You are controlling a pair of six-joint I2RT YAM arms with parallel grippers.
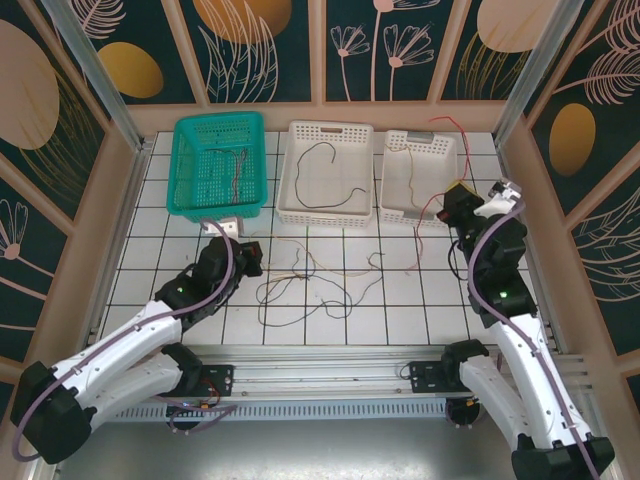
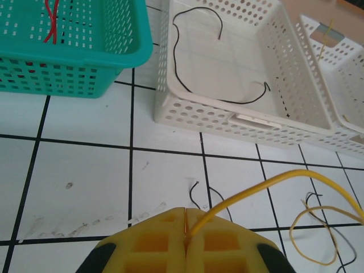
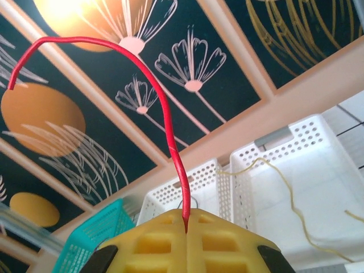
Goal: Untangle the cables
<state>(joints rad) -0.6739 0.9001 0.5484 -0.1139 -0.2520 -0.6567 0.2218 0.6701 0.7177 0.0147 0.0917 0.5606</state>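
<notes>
Nearest you, your left gripper [image 2: 186,226] is shut on a yellow cable [image 2: 250,192], and your right gripper [image 3: 186,223] clamps a red cable [image 3: 171,149]. Loose cables [image 1: 320,285] lie tangled mid-table on white gridded tiles [image 1: 150,270]. Beyond sit a teal basket [image 1: 220,206] and two white baskets [image 1: 325,216], then dark floral wall panels [image 1: 260,50].

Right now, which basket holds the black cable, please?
The middle white basket; the teal basket has a red cable, the right white basket a yellow cable.
</notes>
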